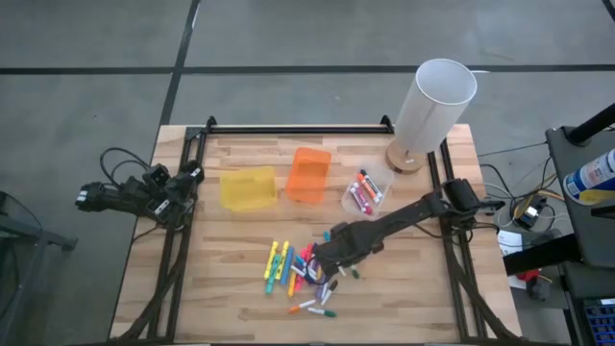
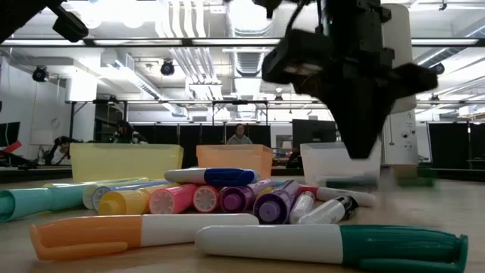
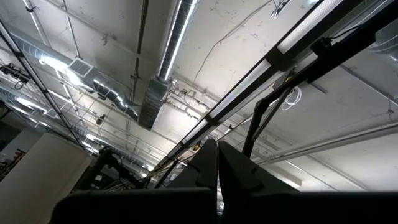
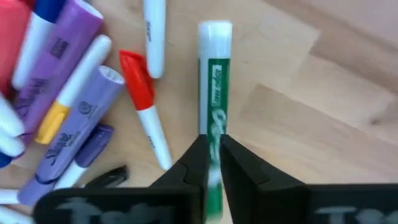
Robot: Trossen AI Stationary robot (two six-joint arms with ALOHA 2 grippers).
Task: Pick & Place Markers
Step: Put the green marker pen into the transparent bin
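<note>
Markers (image 1: 300, 272) crowded our right gripper (image 4: 213, 163), shut above the green marker (image 4: 214, 87); an off-centre pinch risked slipping.

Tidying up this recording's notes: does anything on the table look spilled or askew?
Yes: markers lie loose in a heap on the table, pointing every way, while the yellow bin and orange bin look empty.

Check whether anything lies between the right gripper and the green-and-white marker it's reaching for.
Nothing visible does. The right gripper already has its dark fingers closed above the green-and-white marker, which lies apart from the red-capped marker beside it on the wooden table.
</note>
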